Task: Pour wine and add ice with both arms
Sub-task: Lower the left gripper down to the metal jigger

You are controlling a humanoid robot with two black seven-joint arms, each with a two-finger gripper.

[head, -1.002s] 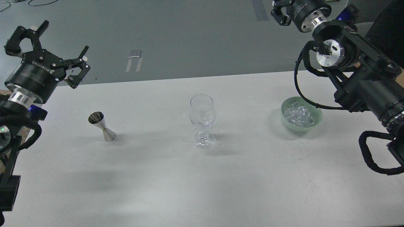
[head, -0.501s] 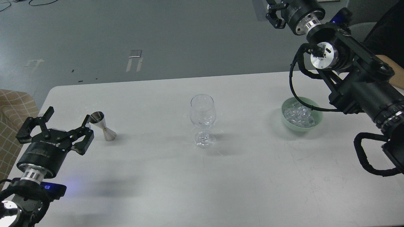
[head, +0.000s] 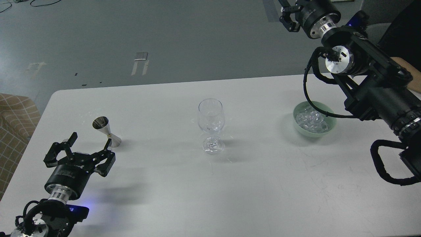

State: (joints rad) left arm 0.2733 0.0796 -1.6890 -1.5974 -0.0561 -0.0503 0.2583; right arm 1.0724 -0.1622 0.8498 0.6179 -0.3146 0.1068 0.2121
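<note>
An empty clear wine glass (head: 210, 118) stands upright at the table's middle. A small steel jigger (head: 106, 131) stands to its left. The ice (head: 310, 119), a heap of clear cubes, lies in a pale green bowl (head: 331, 123) at the right. No wine shows. My left gripper (head: 90, 140) is open and empty, a hand's length above the table, just in front of and left of the jigger, apart from it. My right gripper (head: 288, 16) is high at the top edge, beyond the bowl, partly cut off and too dark to read.
The white table (head: 230, 191) ends at a far edge with grey floor behind it. A checked tan seat (head: 14, 113) sits off the left corner. A person's forearm (head: 404, 65) and dark clothing lie behind my right arm.
My left arm came down from high at the left edge to a hand's length above the table, then moved right toward the jigger, staying open. My right gripper shifted only slightly at the top.
</note>
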